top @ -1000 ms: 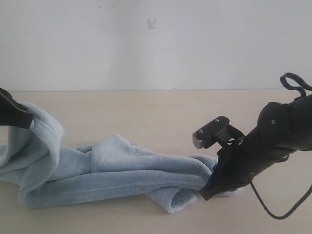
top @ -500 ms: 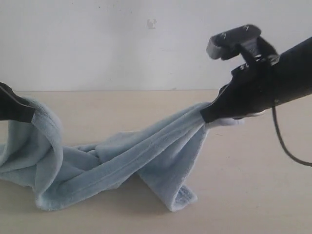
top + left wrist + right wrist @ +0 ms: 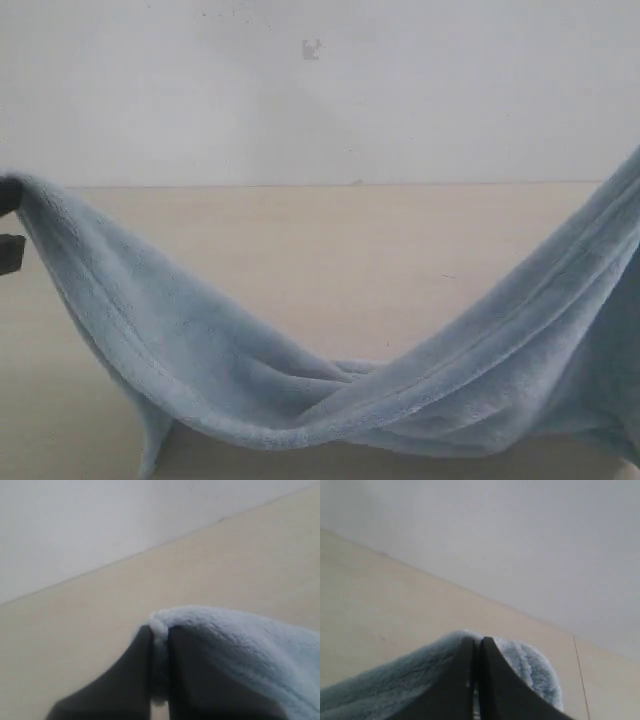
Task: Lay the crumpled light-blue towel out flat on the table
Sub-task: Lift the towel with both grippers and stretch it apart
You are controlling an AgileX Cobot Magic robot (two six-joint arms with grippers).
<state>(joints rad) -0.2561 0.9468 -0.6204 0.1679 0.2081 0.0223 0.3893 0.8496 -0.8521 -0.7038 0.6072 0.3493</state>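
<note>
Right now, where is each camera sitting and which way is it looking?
Exterior view: off the arms, low, facing the white wall across the cream-beige table; the fluffy pale-blue towel sags across; only a dark sliver of the left arm shows.
Left wrist view: on that wrist, looking along the shut left pincer gripping towel.
Right wrist view: on that wrist, looking along the shut right pincer gripping towel.
Shared: towel, table, wall.

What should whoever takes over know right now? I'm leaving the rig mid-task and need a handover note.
Left end effector: shut on the towel, raised.
Right end effector: shut on its other end, raised, outside the exterior view.
Towel sags between them, middle bunched low, apparently on the table.
Done: both ends gripped and lifted.
Left: pull taut, lay flat, release.
</note>
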